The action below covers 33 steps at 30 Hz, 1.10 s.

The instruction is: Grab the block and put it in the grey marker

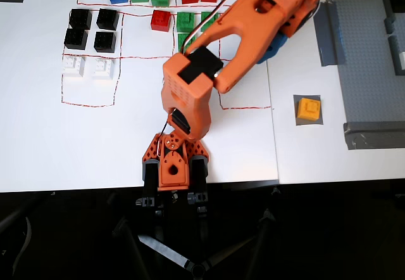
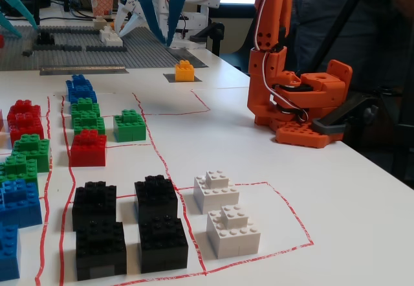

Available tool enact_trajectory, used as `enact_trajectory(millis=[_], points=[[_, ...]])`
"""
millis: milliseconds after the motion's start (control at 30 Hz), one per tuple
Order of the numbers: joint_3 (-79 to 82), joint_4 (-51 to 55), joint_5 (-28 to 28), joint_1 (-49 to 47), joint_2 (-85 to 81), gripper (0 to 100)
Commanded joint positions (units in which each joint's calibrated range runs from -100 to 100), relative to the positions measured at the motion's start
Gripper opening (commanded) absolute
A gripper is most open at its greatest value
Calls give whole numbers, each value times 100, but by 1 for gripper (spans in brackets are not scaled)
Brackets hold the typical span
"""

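Block on the grey marker, jaws lifted away.
The block [image 1: 309, 109] sits on the grey marker [image 1: 318, 120], beside and below the blue jaws [image 2: 157, 14], which hang released and empty.

The block [image 1: 309, 109] looks like smooth, slightly glossy moulded plastic, while the grey marker [image 1: 297, 121] beneath it is a flat matt patch. The table [image 1: 126, 140] is smooth matt white, with thin red lines drawn on it. The arm [image 1: 190, 90] has matt orange plastic shells, and the black bricks [image 2: 155, 198] shine faintly.
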Motion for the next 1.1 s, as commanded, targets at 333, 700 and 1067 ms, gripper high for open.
enact_trajectory(millis=[333, 700, 1067], points=[[1608, -805, -1675, -2769, -1282, 0], [1626, -1017, -2237, -3734, -1187, 0], [1672, -1368, -2408, -4050, -1213, 0]])
